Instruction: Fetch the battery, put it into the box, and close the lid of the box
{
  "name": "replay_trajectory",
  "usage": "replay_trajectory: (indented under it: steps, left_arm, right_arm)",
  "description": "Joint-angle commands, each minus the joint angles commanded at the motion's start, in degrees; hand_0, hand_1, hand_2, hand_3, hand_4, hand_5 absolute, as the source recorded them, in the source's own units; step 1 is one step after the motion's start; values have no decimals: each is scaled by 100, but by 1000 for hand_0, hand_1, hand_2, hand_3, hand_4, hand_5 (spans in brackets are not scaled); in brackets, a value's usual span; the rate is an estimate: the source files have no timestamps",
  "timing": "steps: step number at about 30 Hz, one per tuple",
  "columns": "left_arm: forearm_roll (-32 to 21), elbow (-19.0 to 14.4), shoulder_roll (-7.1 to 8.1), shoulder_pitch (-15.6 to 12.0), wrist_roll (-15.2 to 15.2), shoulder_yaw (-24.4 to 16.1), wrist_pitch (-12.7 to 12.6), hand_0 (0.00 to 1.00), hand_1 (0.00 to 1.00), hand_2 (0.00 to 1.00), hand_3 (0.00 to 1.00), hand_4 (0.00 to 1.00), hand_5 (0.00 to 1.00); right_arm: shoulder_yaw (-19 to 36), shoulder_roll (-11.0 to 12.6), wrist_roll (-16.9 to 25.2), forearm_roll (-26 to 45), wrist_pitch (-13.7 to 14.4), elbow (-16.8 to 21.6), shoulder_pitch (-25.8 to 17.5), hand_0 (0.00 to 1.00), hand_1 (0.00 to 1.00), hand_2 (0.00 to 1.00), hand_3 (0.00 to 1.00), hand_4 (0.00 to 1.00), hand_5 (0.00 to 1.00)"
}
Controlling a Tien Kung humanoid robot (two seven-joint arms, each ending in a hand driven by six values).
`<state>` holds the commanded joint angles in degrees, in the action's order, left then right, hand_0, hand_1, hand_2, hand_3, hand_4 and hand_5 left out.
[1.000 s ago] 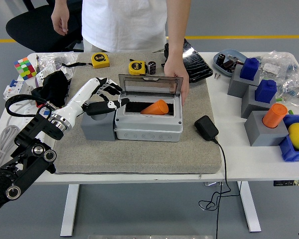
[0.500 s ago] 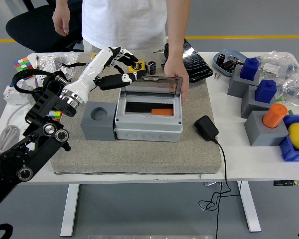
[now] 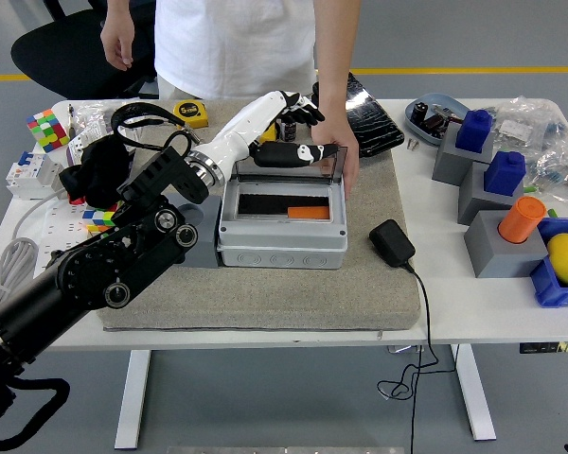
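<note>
The grey box (image 3: 282,243) stands on a grey mat (image 3: 265,298) with its clear lid (image 3: 327,163) upright. An orange object (image 3: 309,213) lies inside it. My left hand (image 3: 296,132), white with black fingertips, reaches over the lid's top edge at the back of the box. Its fingers are spread and hold nothing. It partly covers the spot behind the box where the small black battery stood, so the battery is partly hidden. A person's hand (image 3: 338,142) rests on the lid's right end. My right arm is not in view.
A yellow tape measure (image 3: 190,113) and a black tray (image 3: 371,115) lie at the back. A black charger (image 3: 391,242) with its cable lies right of the box. Grey blocks with blue (image 3: 473,130) and orange (image 3: 522,218) pieces stand at the right. A puzzle cube (image 3: 44,128) is at far left.
My left hand has swung from the box's left side up and right, over the back of the box to the lid. The orange object has gone from tilted up to lying flat.
</note>
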<state>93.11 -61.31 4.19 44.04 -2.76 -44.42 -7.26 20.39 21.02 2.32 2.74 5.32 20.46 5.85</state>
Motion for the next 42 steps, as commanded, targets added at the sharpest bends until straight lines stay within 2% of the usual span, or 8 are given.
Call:
replay_trajectory:
  steps: [4, 5, 6, 9, 19, 28, 35, 42]
  left_arm:
    - [83, 6, 55, 11, -251, 238, 149, 720, 745, 712, 711, 902, 540]
    - [76, -49, 89, -12, -272, 283, 159, 720, 745, 712, 711, 902, 540]
    - [57, -86, 112, -27, -278, 309, 161, 673, 707, 684, 699, 901, 547]
    - [49, -193, 165, -89, -329, 349, 183, 673, 707, 684, 699, 901, 547]
    - [-81, -870, 425, -432, -552, 421, 279, 628, 689, 671, 697, 908, 549]
    - [-271, -1176, 563, -783, -577, 425, 298, 612, 686, 667, 702, 916, 557]
    - [-312, -1349, 607, -1101, -564, 160, 308, 600, 683, 669, 707, 925, 568]
    - [-395, -2041, 705, -1603, -391, -733, 209, 556, 676, 664, 704, 927, 584]
  right_arm:
    - [53, 8, 2, -41, 2, 13, -2, 577, 624, 657, 564, 968, 466]
    - [76, 15, 3, -64, 3, 22, -9, 577, 624, 657, 564, 968, 466]
    - [86, 18, 3, -71, 3, 25, -13, 577, 625, 657, 565, 969, 464]
    - [92, 17, 1, -74, 1, 20, -24, 577, 625, 657, 565, 969, 464]
    - [128, 25, 6, -103, 0, 23, -25, 577, 624, 657, 565, 969, 464]
    - [130, 25, 6, -107, 2, 15, -59, 577, 624, 657, 565, 968, 464]
    - [107, 20, 14, -127, 4, 16, -49, 577, 624, 657, 565, 968, 464]
    - [79, 51, 17, -125, 8, 13, -32, 576, 624, 657, 565, 969, 463]
